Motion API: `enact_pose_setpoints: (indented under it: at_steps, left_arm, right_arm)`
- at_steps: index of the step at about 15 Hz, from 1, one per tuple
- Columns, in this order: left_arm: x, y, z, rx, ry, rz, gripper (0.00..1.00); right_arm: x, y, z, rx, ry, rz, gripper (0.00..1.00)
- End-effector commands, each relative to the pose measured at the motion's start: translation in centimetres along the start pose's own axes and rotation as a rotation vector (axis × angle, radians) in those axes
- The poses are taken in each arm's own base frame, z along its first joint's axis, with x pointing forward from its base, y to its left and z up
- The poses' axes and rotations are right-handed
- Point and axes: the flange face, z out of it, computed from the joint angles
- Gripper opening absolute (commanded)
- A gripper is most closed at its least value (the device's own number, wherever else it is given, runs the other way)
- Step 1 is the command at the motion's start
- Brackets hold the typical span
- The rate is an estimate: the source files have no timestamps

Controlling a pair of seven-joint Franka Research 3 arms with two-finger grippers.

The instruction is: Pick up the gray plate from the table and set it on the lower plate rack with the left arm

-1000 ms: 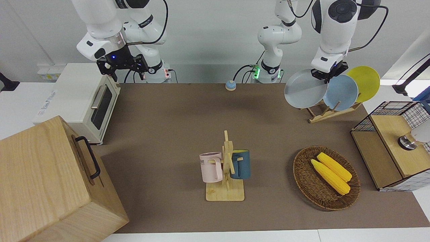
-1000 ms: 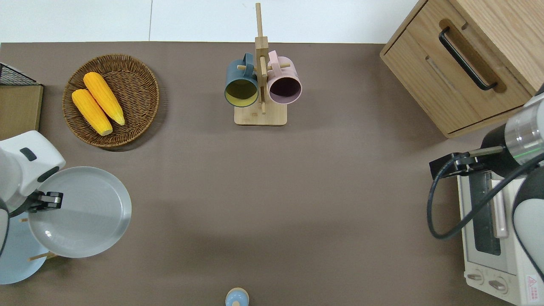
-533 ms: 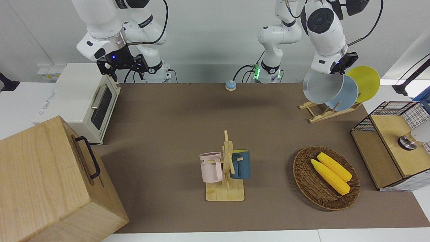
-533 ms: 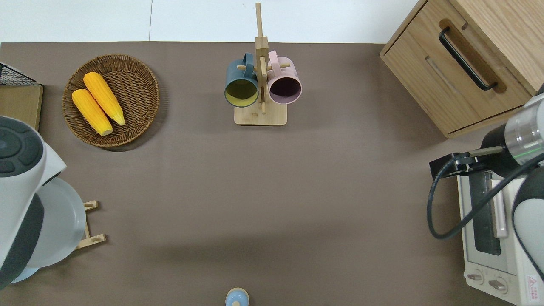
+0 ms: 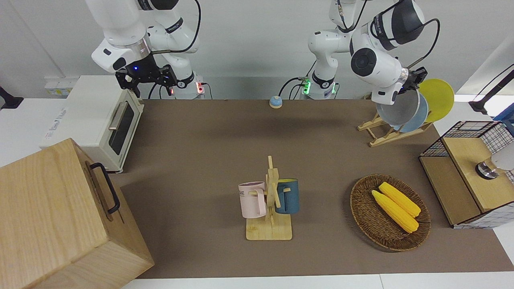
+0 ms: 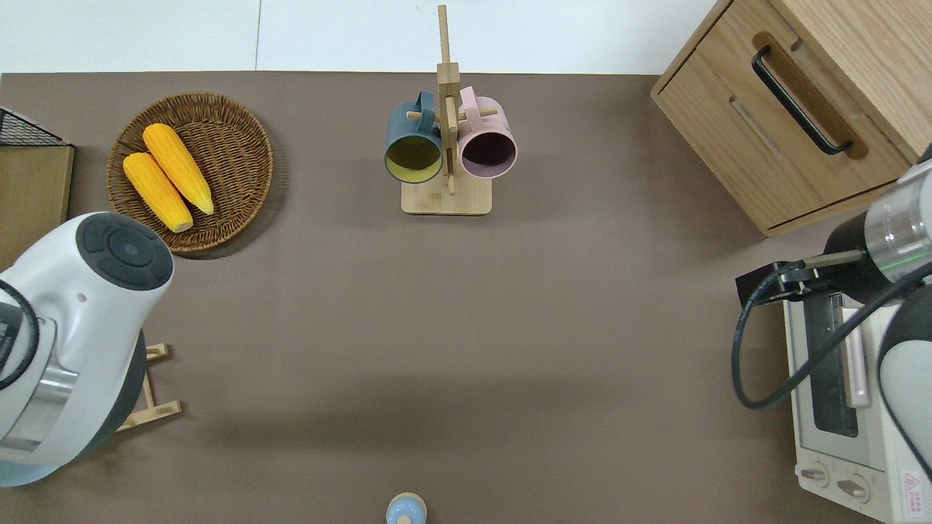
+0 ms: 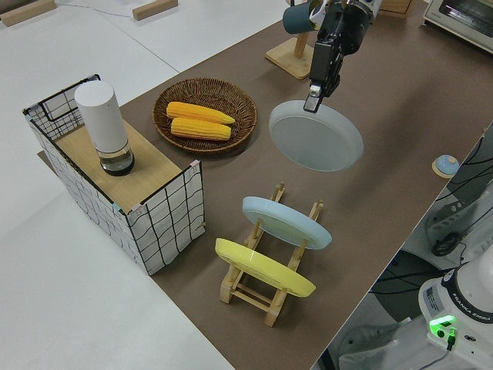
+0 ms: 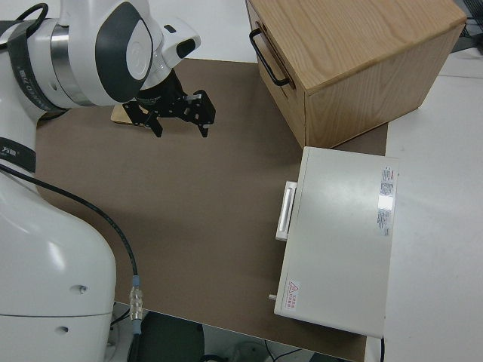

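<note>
The left arm is holding the gray plate by its rim, the left gripper clamped on the edge. The plate is hanging tilted in the air over the rack at the left arm's end of the table, not touching it. On the rack the blue plate and the yellow plate are leaning in their slots. The right arm is parked, its gripper standing with fingers spread apart.
</note>
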Motion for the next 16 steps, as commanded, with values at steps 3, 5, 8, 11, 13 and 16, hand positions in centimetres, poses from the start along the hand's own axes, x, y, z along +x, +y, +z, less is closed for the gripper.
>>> enact_pose_setpoints:
  at_steps: [3,5,8,11,13,16]
  left_arm:
    - [-0.5,4.9,2.9,0.061,0.012,-0.044,0.0]
    - [-0.2,7.0,4.1,0.058,0.025,-0.056,0.0]
    - [0.7,9.7,5.3,0.059,0.017,-0.07,0.0]
    - [1.2,10.9,5.6,0.052,0.026,-0.07,0.0]
    - [1.5,11.7,5.8,0.051,0.027,-0.054,0.0]
    - [1.7,12.3,6.1,0.05,0.025,-0.04,0.03]
  right_arm:
    - [-0.3,0.2,-0.4,-0.007,0.0,0.015,0.983]
    - [-0.3,0.2,-0.4,-0.007,0.0,0.015,0.983]
    - [-0.2,0.3,-0.3,-0.006,-0.003,0.017,0.983]
    - [-0.2,0.2,-0.3,-0.007,-0.003,0.015,0.983]
    - [-0.2,0.3,-0.3,-0.006,-0.003,0.017,0.983]
    - [-0.2,0.2,-0.3,-0.006,-0.001,0.015,0.983]
